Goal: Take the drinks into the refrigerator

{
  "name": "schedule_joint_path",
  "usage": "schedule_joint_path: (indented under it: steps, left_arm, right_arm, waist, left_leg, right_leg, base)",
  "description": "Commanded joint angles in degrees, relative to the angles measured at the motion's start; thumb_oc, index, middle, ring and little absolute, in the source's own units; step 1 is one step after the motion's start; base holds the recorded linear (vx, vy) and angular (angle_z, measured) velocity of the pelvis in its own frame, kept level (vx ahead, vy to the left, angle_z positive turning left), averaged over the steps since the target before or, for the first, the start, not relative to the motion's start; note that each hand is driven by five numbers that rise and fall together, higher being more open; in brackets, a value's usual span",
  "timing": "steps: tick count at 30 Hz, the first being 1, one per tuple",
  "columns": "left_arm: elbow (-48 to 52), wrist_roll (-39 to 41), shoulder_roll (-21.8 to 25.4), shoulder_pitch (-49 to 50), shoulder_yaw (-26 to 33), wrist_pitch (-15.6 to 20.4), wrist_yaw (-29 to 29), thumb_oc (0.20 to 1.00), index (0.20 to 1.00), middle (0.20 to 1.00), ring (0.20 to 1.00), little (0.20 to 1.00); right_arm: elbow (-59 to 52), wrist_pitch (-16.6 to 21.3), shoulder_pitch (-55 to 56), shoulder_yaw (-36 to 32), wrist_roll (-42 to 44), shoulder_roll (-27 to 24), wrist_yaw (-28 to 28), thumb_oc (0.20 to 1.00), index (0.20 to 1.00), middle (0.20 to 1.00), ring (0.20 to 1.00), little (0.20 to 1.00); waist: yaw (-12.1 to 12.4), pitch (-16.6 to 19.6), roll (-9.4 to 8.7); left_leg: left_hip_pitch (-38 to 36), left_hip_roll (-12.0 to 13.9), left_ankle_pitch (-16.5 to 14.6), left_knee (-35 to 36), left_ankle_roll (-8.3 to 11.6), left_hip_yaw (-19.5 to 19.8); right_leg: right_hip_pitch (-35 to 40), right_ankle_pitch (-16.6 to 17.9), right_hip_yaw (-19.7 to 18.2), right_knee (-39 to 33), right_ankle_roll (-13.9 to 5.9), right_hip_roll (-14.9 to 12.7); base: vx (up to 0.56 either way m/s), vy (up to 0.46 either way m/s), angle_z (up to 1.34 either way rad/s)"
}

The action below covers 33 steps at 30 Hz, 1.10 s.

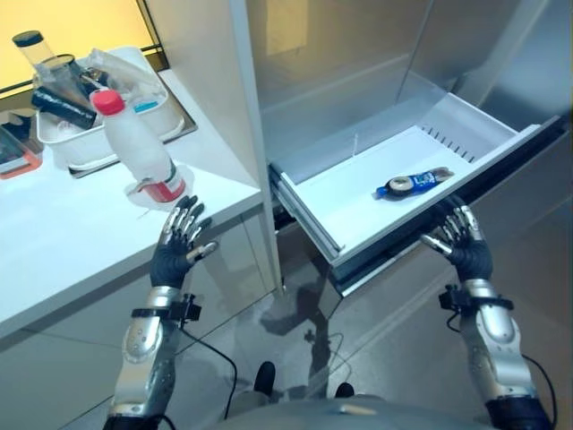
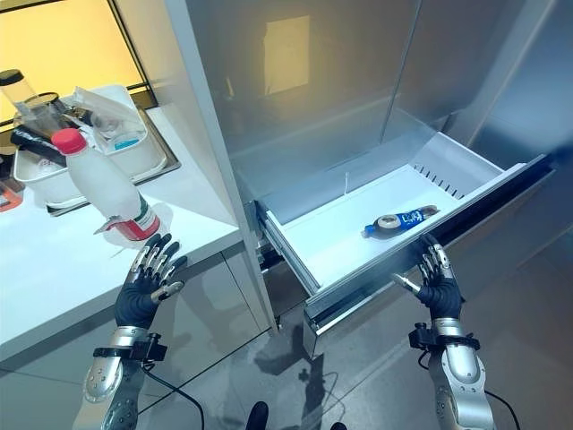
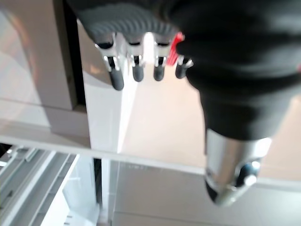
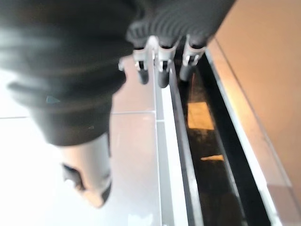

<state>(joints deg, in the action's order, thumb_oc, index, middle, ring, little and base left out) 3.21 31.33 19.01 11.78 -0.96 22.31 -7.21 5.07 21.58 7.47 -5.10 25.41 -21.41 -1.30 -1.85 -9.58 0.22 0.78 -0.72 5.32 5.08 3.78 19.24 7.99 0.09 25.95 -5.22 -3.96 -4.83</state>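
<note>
We log the refrigerator with its white drawer pulled out, to the right of the white counter. On the counter, a tray of bottles stands toward the back.

Task items: a tall pale bottle with a red cap stands on the counter near its front edge, leaning slightly, long axis near vertical. A small blue-labelled bottle already lies on its side in the drawer.

Left hand: fingers straight and spread, holding nothing, just below and in front of the tall bottle's base; the bottle lies up and slightly left of it. This is the nearer hand; we judge it the one to grasp.

Right hand: fingers extended, empty, at the drawer's front edge; contact cannot be confirmed.
</note>
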Motion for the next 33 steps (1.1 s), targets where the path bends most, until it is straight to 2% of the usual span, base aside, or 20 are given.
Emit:
schedule_joint_path:
  steps: [1, 12, 24, 28, 33]
  left_arm:
    - [2.07, 2.03, 2.64, -2.45, 2.38, 2.68, 0.03, 1.0, 1.0, 1.0, 1.0, 1.0]
    - [2.03, 2.17, 2.53, -2.52, 2.71, 2.53, -0.1, 1.0, 1.0, 1.0, 1.0, 1.0]
    - [2.25, 1.71, 2.38, -2.21, 4.15, 2.82, 0.06, 1.0, 1.0, 1.0, 1.0, 1.0]
    - [3.29, 1.33, 2.25, -2.02, 5.48, 3.17, -0.24, 1.0, 1.0, 1.0, 1.0, 1.0]
    - [8.23, 1.81, 2.44, -0.08, 9.54, 3.92, -0.53, 1.0, 1.0, 1.0, 1.0, 1.0]
  right_arm:
    - [-3.53, 3.92, -5.29, -1.0, -1.43, -1.52, 0.26, 1.0, 1.0, 1.0, 1.0, 1.0]
    - [-3.45, 3.76, -4.93, -1.43, -1.58, -1.52, -0.05, 1.0, 1.0, 1.0, 1.0, 1.0]
    - [-3.85, 3.59, -4.71, -2.4, -2.36, -1.88, -0.16, 1.0, 1.0, 1.0, 1.0, 1.0]
    - [-7.95, 4.27, -5.29, -4.91, -2.4, -3.14, -1.16, 1.0, 1.0, 1.0, 1.0, 1.0]
    - [-12.75, 5.63, -7.88, -9.95, 2.31, -5.83, -2.54, 1.0, 1.0, 1.0, 1.0, 1.0]
  waist:
    - [1.28, -0.35, -1.86]
    - [1.81, -0.58, -1.89]
    - [1.65, -0.44, -1.93]
    - [1.69, -0.32, -2.02]
    - [2.19, -0.2, -2.59]
  left_leg:
    - [-0.55, -0.85, -3.89, -1.05, -3.09, -2.45]
    - [-0.86, -0.68, -4.24, -1.17, -2.92, -1.56]
    - [-1.32, -0.26, -4.59, -1.09, -3.04, -2.46]
    - [-1.42, -0.07, -4.7, -0.99, -3.02, -2.68]
    - [-1.38, 0.01, -4.78, -0.92, -3.1, -3.04]
  right_leg:
    - [-2.9, -5.69, -2.08, 9.22, 0.42, -2.01]
    - [-3.02, -7.34, -1.09, 11.34, 0.75, -2.02]
    - [-3.34, -7.36, -1.43, 11.49, 0.66, -1.92]
    - [-3.26, -7.37, -1.74, 11.08, 0.58, -1.78]
    - [-3.19, -6.77, -2.63, 9.86, 0.55, -1.64]
  base:
    - [0.01, -0.012, 0.05]
    - [0.01, -0.009, 0.1]
    - [0.0, -0.002, 0.02]
    - [0.0, 0.0, 0.0]
    - [0.0, 0.0, 0.0]
